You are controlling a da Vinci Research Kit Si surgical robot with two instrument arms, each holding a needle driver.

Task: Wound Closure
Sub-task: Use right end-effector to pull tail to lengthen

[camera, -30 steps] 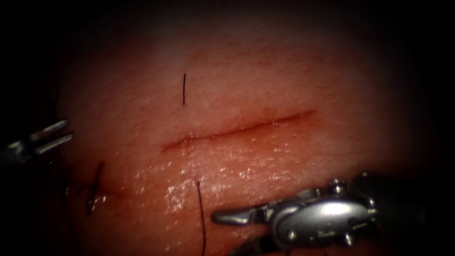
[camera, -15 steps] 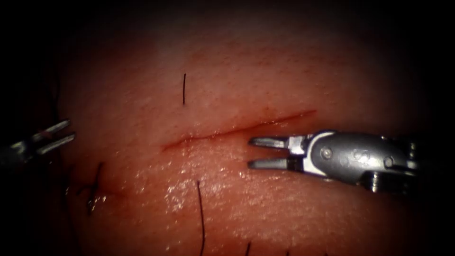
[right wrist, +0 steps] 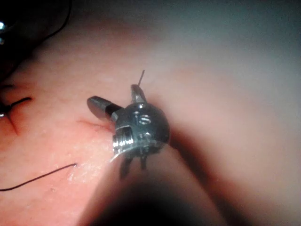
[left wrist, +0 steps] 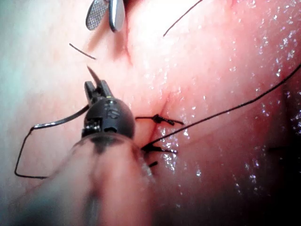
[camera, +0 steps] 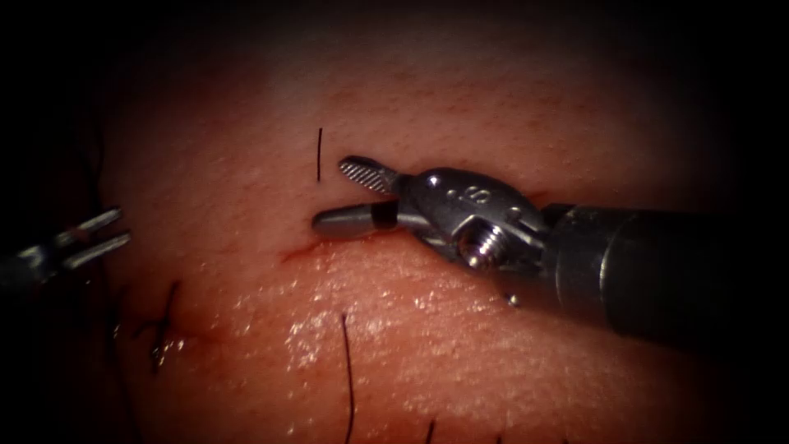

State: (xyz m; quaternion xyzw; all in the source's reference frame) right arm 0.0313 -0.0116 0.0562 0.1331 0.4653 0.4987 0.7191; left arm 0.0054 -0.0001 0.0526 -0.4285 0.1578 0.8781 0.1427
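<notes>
Endoscope view. Your right tool (camera: 335,196) lies across the cut (camera: 296,251) near its left end. Its jaws are spread and hold nothing, one raised with the toothed face up, the other low over the tissue (camera: 493,107). A short thread end (camera: 320,154) stands out of the tissue on the far side of the cut, just left of the raised jaw's tip and apart from it. Its long axis is upright, roughly square to the line of the jaws. A longer thread (camera: 348,362) comes out on the near side. Your left tool (camera: 90,238) is at the left edge, well apart from both ends. A knotted stitch (camera: 160,329) sits just right of and nearer than that tool's tips.

Judgement: for anything involving the short thread end, the right arm is much nearer. The end lies ahead of and beside the raised jaw, not between the jaws.

Left wrist view. A dark curved piece, which I read as the needle (left wrist: 61,121), runs up to the left tool (left wrist: 96,87), and a thin point shows past the tool's tip. It lies clear of the tissue. Whether the tool grips it, I cannot tell. Black thread trails from its far end in a loop (left wrist: 19,155). The knotted stitch (left wrist: 160,118) is beside the shaft, and the right tool (left wrist: 106,21) shows beyond, parted.

Right wrist view. The right tool (right wrist: 117,99) is wide open and empty. The short thread end (right wrist: 142,75) rises just past one jaw, not touching.
</notes>
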